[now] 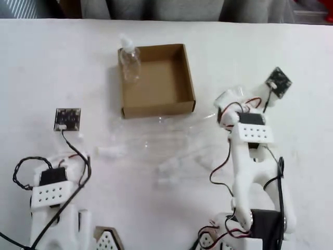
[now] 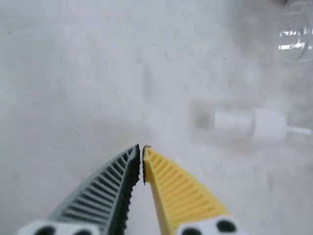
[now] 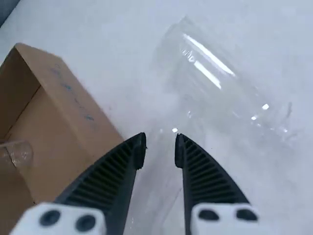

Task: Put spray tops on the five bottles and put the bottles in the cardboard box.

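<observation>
While cardboard box (image 1: 156, 109) stands open at table (image 1: 291, 47) centre, contents: one clear bottle (image 1: 129, 62) at left wall, sprayer end toward far side. Loose bottle (image 3: 220, 83) lies on its side on table just beyond right gripper (image 3: 160, 144), near box front. Spray top (image 2: 249, 125) lies flat, long axis roughly parallel to box front. Left arm (image 1: 49, 192) folded low at near edge — left gripper (image 2: 142, 149) jaws meeting, empty. Right arm (image 1: 252, 156) stretched forward — jaws slightly parted, holding nothing.

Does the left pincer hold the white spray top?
No, the left pincer is shut on nothing, and the spray top lies on the table apart from it.
</observation>
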